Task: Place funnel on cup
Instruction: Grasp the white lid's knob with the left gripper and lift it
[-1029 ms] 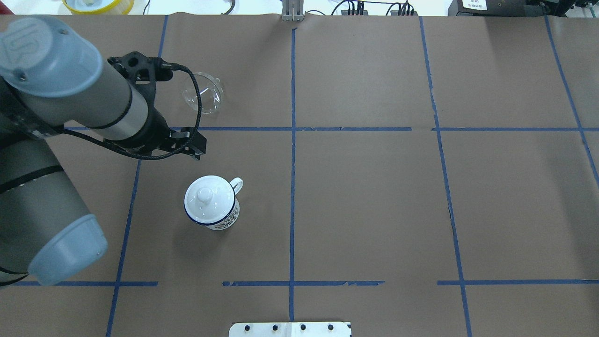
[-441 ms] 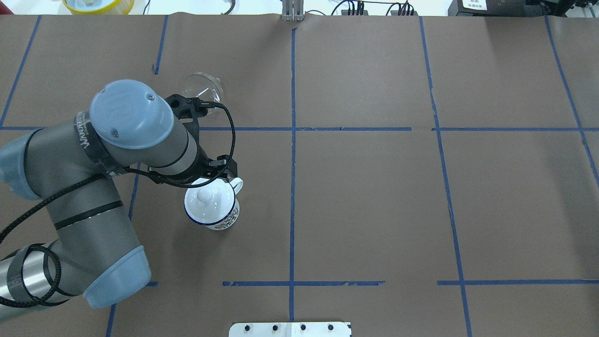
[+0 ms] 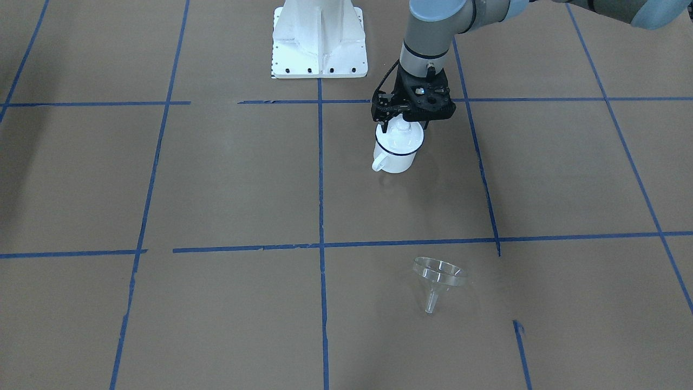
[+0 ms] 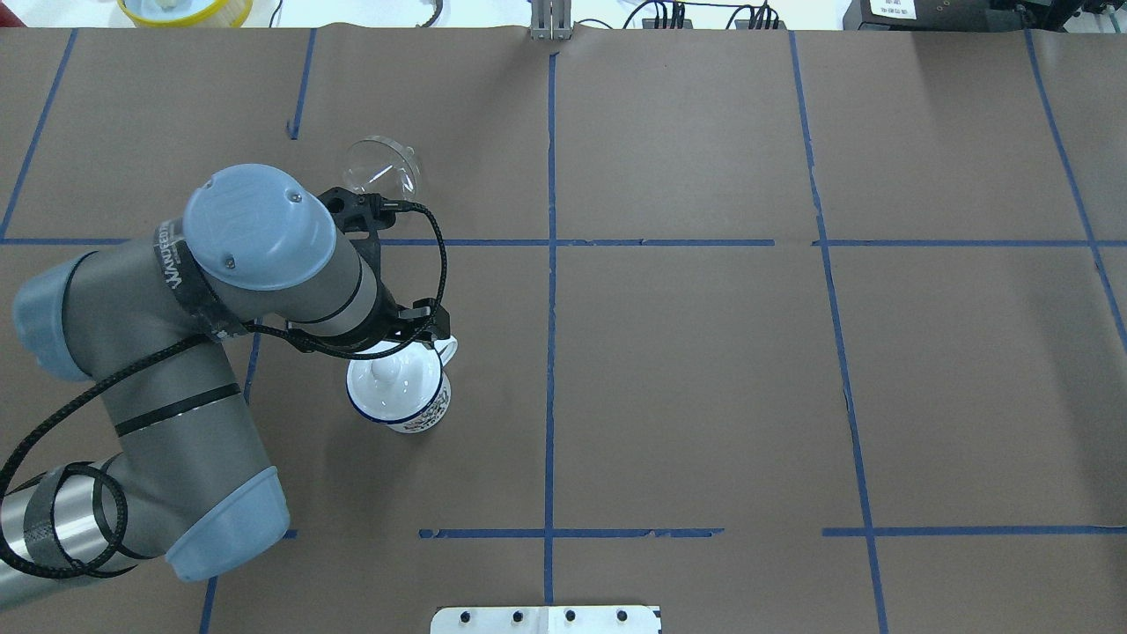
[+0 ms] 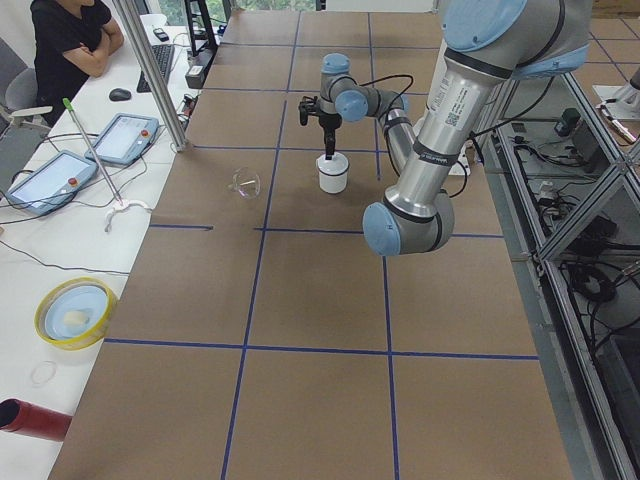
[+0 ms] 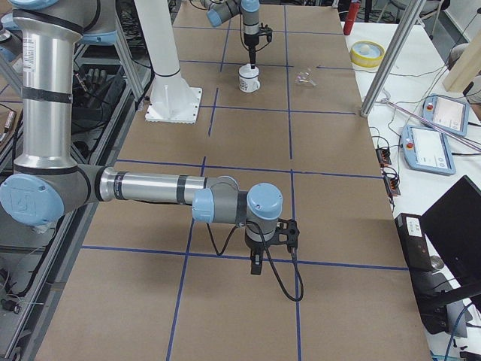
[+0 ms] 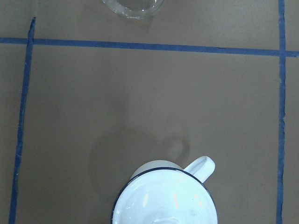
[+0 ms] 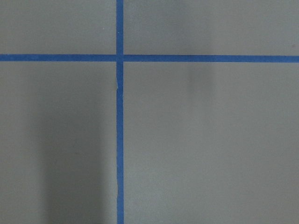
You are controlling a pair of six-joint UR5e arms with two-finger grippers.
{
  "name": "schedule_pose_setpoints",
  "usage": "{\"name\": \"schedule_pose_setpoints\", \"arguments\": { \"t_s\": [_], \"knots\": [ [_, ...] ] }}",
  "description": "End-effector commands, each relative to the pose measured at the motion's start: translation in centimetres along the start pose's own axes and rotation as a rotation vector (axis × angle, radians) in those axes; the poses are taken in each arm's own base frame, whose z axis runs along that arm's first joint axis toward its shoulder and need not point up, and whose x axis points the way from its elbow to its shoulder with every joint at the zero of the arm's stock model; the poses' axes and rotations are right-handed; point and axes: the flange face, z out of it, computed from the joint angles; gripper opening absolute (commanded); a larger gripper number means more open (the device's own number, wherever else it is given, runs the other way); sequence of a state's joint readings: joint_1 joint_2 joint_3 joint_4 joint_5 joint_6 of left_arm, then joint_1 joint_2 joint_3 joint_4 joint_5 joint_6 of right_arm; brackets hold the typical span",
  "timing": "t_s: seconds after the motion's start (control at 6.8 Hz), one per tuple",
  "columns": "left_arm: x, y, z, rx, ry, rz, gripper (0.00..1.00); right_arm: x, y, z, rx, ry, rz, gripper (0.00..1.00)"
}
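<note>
Change: left hand [image 3: 399, 128] has swung from beside the funnel [image 4: 380, 165] to just above the cup [image 3: 397, 158]; it is open.
Cup: on the bench [image 4: 704, 352], lid [image 4: 392, 380] on; judged that it must come off first.
Funnel: untouched, 12 o'clock of the cup, well apart.
Right hand [image 6: 256, 265]: open.

bright, even light — soft shadows, sharp focus (r wrist view dimmer)
</note>
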State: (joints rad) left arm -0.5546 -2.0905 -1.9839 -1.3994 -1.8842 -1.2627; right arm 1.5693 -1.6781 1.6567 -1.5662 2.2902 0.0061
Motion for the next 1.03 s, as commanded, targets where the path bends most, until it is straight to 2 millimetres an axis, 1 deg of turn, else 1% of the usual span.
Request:
{"name": "schedule_pose_setpoints", "arguments": {
  "t_s": [0.0, 0.59, 0.88],
  "knots": [
    [0.11, 0.50, 0.18, -0.011, 0.002, 0.008, 0.79, 0.00, 0.00, 0.00, 0.000, 0.000, 0.000, 1.00],
    [0.39, 1.13, 0.49, -0.024, 0.002, 0.016, 0.63, 0.00, 0.00, 0.00, 0.000, 0.000, 0.000, 1.00],
    [0.31, 1.12, 0.62, -0.024, -0.001, 0.016, 0.59, 0.00, 0.00, 0.00, 0.000, 0.000, 0.000, 1.00]
  ]
}}
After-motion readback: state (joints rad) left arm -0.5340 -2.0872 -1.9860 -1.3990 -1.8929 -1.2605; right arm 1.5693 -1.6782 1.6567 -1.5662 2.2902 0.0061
